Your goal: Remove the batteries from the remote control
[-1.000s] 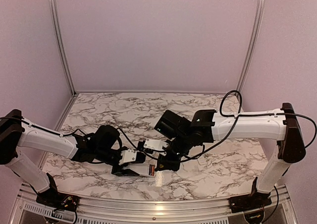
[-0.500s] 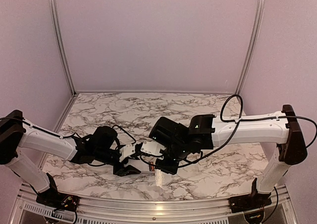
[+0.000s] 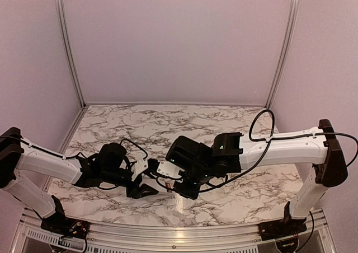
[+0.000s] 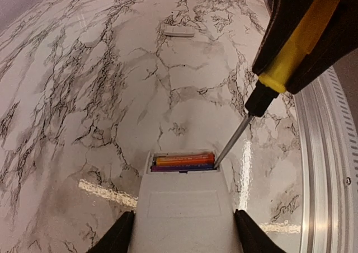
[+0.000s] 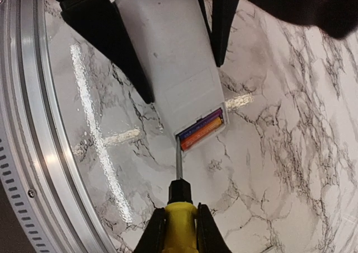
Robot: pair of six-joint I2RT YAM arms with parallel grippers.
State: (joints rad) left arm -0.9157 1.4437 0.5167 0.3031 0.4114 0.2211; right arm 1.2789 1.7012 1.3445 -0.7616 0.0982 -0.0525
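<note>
Having just slid closer, now poking the screwdriver [image 4: 295, 54], clenched in right jaws, at the end of the remote [image 4: 184, 208], clamped in left jaws, beside batteries [image 4: 183, 160] still seated inside.

Soft, even light with a pinkish cast fills the overhead view. In both wrist views glare streaks cross the glossy table [image 4: 84, 96] (at 7 o'clock in the left one), edges bow outward, the remote control [image 4: 184, 208] is sharp, the screwdriver [image 4: 299, 46] slightly soft.
</note>
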